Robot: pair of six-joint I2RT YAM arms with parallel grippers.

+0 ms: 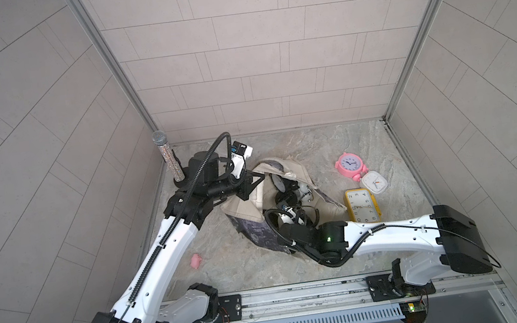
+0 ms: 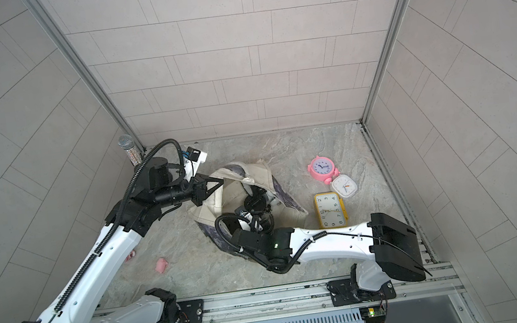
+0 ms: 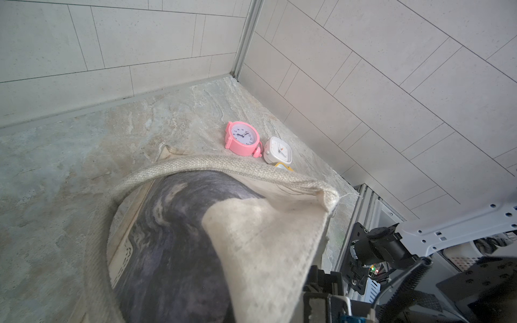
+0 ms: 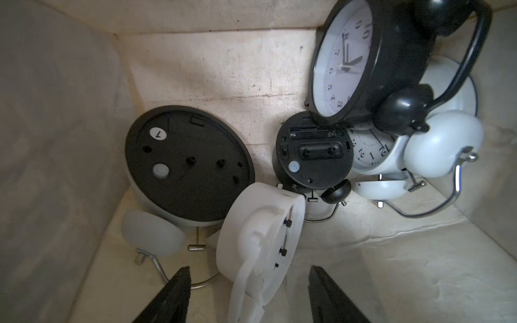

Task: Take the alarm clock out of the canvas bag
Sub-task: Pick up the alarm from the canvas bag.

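Stone-patterned tabletop (image 1: 316,148) between pale tiled walls carries everything. Near its middle lies the canvas bag (image 1: 241,209) with the mouth turned up. Inside it the alarm clock (image 4: 260,237) that I take for the target, a white plastic one, stands on its edge among four others: a grey clock with black back (image 4: 190,165), a small black-backed clock (image 4: 313,151), a white twin-bell clock (image 4: 444,145) and a black twin-bell clock (image 4: 349,61) leaning over them.

The right gripper (image 4: 249,279) is down in the bag, jaws apart, one on each side of the alarm clock and, as far as I can see, not touching it. The left gripper (image 1: 252,186) has its jaws together on the bag's rim toward the left edge and holds the mouth open.

I see several dangers:
- The alarm clock is smooth and only balanced, so a jaw that arrives first can tip it flat or squeeze it out.
- The wire handle (image 4: 153,262) of the grey clock lies just beside one jaw and may be caught.
- If the cloth slips from the left gripper, the wall can fall onto the right arm.

A pink clock (image 1: 349,164), a small white clock (image 1: 374,182) and a yellow clock (image 1: 361,205) lie outside, toward the right edge
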